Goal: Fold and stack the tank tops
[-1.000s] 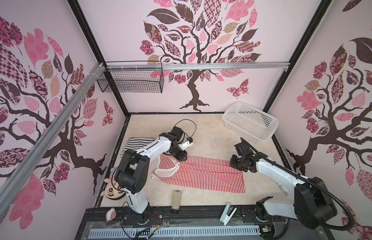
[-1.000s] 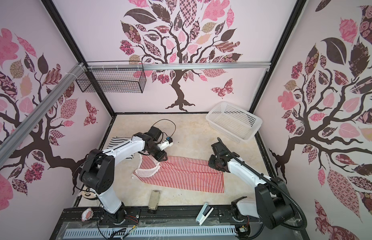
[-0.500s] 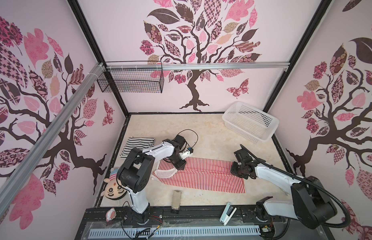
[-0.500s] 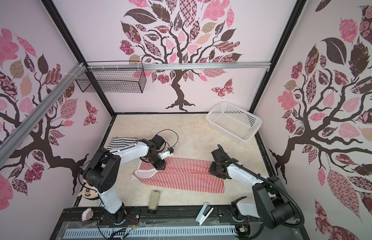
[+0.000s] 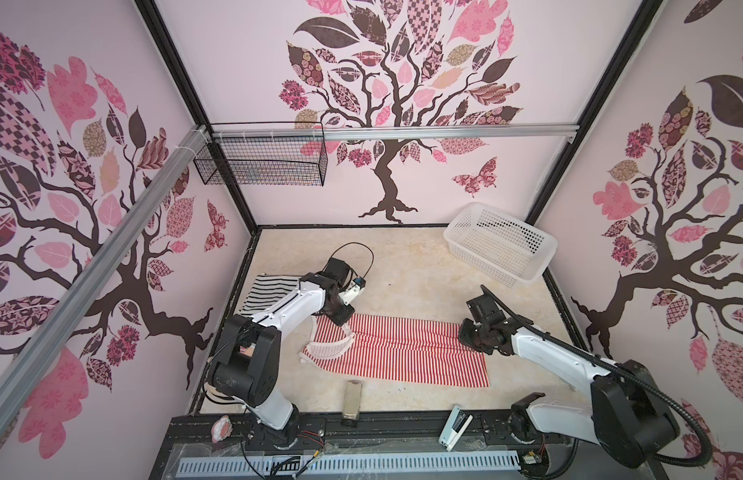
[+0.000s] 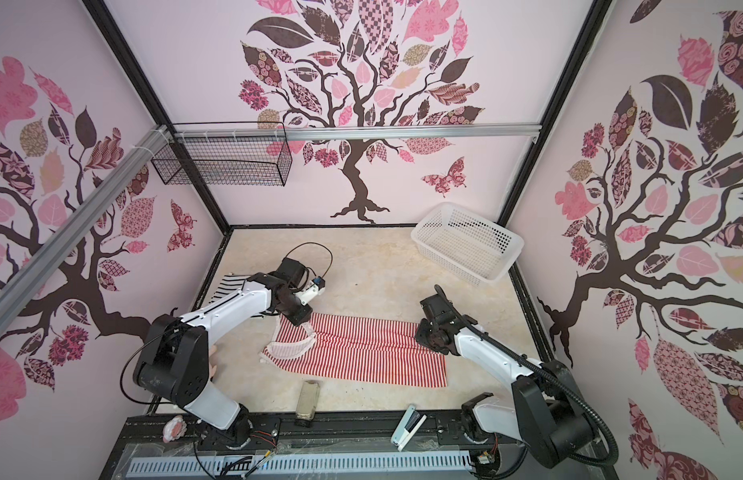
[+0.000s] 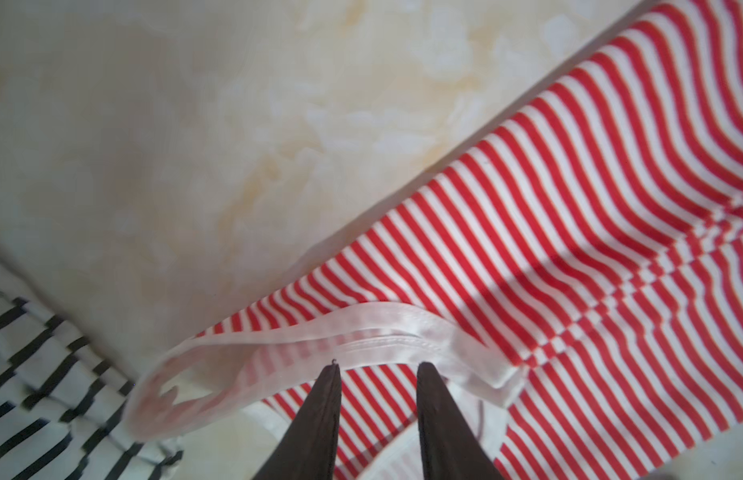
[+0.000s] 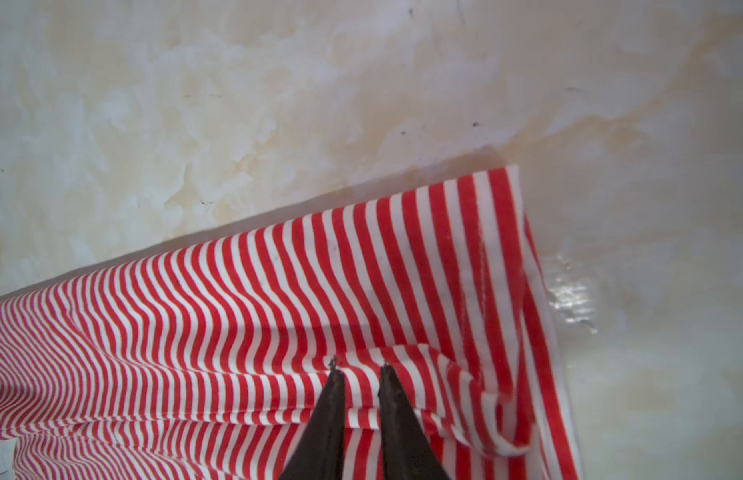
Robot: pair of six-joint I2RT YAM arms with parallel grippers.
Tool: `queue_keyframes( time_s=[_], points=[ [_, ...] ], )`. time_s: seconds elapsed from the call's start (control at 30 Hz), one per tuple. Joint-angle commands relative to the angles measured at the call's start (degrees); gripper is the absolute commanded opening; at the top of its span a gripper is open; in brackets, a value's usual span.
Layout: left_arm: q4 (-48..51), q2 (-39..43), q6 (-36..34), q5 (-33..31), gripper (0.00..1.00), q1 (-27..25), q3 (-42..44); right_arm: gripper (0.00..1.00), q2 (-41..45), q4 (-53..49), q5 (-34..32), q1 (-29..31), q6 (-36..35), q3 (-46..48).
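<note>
We note red top flat on bench, black top near its straps; left hand parted over trim, right hand slightly parted over a hem fold. Soft, light, stretchy: grip trim and hem corners.

1. black-and-white top: partly behind left arm in both top views; blurred, edge-cropped in left wrist view.
2. red top: cropped in both wrist views.
3. right gripper: holding red top or not, can't tell.
</note>
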State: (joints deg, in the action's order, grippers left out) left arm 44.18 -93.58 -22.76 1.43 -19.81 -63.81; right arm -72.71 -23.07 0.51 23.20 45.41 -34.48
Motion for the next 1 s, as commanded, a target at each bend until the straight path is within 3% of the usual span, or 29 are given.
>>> queue_keyframes(
  time_s=[0.0, 0.23, 0.47, 0.97],
  points=[
    [-2.9, -2.1, -2.1, -3.7, 0.35, 2.1, -3.0, 0.20, -4.0, 1.5, 0.6, 0.3, -0.1, -1.4],
    [-5.7, -8.2, -3.5, -4.5, 0.36, 3.4, -8.5, 0.20, -6.8, 5.6, 1.8, 0.5, 0.7, 0.9],
    [-1.3, -15.4, -2.5, -10.0, 0.35, 3.5, -14.5, 0.21, -6.2, 5.4, 0.9, 0.6, 0.7, 2.4],
    [-0.4, -1.9, -4.1, -13.3, 0.35, 4.5, 0.7, 0.21, -4.0, 4.0, -0.8, 0.5, 1.1, 4.2]
  ],
)
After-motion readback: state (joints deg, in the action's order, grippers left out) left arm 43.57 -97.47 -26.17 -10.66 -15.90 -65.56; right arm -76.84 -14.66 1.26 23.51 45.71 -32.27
